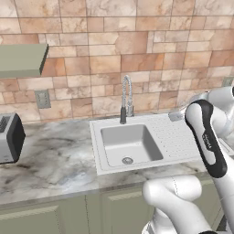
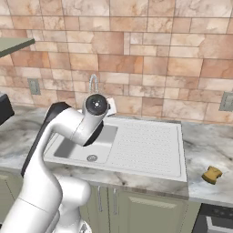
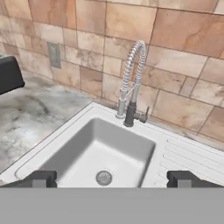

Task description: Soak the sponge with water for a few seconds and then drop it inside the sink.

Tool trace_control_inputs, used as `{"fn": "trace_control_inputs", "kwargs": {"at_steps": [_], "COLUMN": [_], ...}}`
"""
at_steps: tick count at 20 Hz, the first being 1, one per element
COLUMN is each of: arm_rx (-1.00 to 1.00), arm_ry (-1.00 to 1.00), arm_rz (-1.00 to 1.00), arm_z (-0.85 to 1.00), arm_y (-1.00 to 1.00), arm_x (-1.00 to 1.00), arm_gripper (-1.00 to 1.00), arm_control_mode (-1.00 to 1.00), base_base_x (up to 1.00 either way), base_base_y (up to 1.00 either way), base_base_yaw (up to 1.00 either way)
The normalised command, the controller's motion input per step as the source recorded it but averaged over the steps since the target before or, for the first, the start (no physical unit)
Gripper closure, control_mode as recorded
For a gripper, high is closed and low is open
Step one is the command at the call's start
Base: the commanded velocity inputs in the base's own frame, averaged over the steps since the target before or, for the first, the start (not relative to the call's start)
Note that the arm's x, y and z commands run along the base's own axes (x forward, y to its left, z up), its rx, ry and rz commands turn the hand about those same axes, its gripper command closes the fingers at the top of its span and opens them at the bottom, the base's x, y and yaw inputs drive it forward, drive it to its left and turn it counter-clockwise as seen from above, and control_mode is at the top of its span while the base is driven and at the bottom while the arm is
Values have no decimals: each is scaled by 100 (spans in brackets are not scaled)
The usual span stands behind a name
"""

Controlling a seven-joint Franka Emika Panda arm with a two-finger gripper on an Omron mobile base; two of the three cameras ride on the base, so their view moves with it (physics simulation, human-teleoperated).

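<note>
since your hand [image 3: 111, 179] hangs wide and empty over the sink [image 3: 144, 131], swing right to the sponge [image 2: 212, 174] on the counter [image 2: 209, 141]; descend squarely.

We see the sink [image 3: 65, 144] basin open from above, with bare walls around the drain [image 3: 103, 177]. At its far rim the coiled tap [image 3: 131, 83] arches up, the one obstacle above the basin. Right of it the ribbed drainboard [image 2: 145, 145] lies flat and bare, and the marble desk [image 1: 55, 155] is bare left of the sink up to the toaster [image 1: 9, 137].
</note>
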Motion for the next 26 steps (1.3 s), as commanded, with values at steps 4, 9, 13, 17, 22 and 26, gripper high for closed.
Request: {"fn": "trace_control_inputs", "kwargs": {"at_steps": [4, 9, 13, 17, 22, 26], "arm_rx": [12, 14, 11, 5, 1, 0], "arm_ry": [-1, -4, -6, -10, -11, -12], "arm_rz": [0, 0, 0, 0, 0, 0], "arm_z": [0, 0, -3, -13, -12, -7], "arm_y": [0, 0, 0, -1, 0, 0], "arm_x": [12, 17, 19, 14, 10, 18], "arm_gripper": [-100, -100, -100, -100, -100, -100], "arm_control_mode": [-100, -100, -100, -100, -100, -100], "base_base_x": [0, 0, 0, 0, 0, 0], "base_base_y": [0, 0, 0, 0, 0, 0], "base_base_yaw": [0, 0, 0, 0, 0, 0]}}
